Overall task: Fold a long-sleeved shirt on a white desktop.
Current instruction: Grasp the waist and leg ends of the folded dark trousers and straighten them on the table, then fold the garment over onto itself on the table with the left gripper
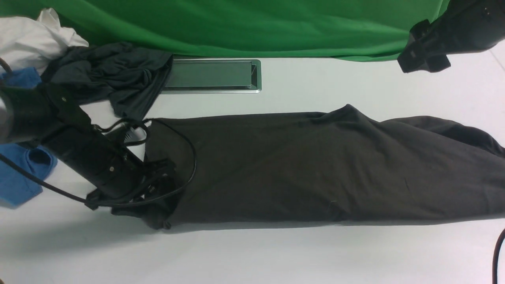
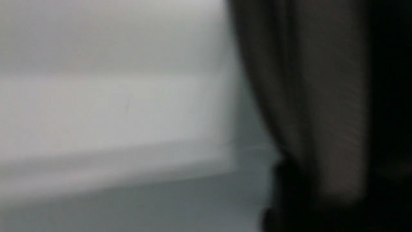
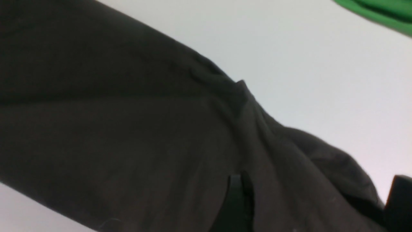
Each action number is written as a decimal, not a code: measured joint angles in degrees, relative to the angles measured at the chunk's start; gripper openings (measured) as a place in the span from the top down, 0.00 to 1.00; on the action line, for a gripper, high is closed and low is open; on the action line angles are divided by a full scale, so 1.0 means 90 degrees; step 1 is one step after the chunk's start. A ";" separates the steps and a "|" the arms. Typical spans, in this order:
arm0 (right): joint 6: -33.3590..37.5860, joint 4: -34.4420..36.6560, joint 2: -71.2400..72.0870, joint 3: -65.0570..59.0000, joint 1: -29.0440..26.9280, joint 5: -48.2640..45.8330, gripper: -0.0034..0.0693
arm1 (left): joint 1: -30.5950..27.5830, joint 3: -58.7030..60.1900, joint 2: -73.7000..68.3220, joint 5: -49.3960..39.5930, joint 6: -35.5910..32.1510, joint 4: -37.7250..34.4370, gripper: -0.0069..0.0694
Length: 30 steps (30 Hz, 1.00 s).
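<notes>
Nearest me is bare white counter point(image 1: 252, 256), and on it the long-sleeved shirt point(image 1: 315, 169) lies as one long dark band. It starts right at the left jaws and runs off toward the side below the right jaws. I judge the sides and sleeves are already turned in, so the step in hand is taking one end of the band to fold it over lengthwise. My left arm point(image 1: 79, 146) slants down steeply with its wrist low, and the left jaws are buried in the bunched end of the shirt. Dark metal sits against dark cloth there and the wrist picture is only a blur of fabric beside counter, so I cannot tell how far they are shut or whether they have a hold. Next I need a pinch through every layer, then a lift and a carry along the band, with the black cable point(image 1: 193, 157) kept clear. Outward of the left jaws sits a blue cloth point(image 1: 19, 173), and beyond them a dark grey garment point(image 1: 118, 79), a metal hatch point(image 1: 213, 75) and the green backdrop point(image 1: 252, 27). My right arm point(image 1: 465, 27) hangs high at the far edge. The right jaws are spread wide with nothing in them, fingers point(image 3: 236, 199) above the shirt's far portion, well apart from it.
</notes>
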State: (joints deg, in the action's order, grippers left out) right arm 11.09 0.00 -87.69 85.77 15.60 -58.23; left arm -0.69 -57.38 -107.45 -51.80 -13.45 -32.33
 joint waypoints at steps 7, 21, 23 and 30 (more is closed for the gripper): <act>-0.0185 0.0000 0.0447 -0.0061 0.0000 0.0042 0.21 | -0.0328 0.0072 0.0154 -0.0003 0.0002 -0.0068 0.85; -0.0258 0.0000 0.2758 -0.1334 0.0000 0.0538 0.92 | -0.2752 0.0180 0.1608 0.0541 -0.1232 -0.1075 0.85; -0.0305 0.0000 0.2897 -0.1334 -0.0006 0.0575 0.93 | -0.2783 0.0097 0.1661 0.0386 -0.1553 -0.1476 0.85; -0.0384 0.0000 0.3240 -0.1334 -0.0006 0.0645 0.92 | -0.1594 -0.1007 0.1733 -0.0281 -0.2602 -0.3813 0.85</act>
State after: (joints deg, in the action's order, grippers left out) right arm 7.64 0.00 -58.53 73.77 15.55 -52.42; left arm -15.03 -66.44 -91.86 -54.32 -36.87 -66.65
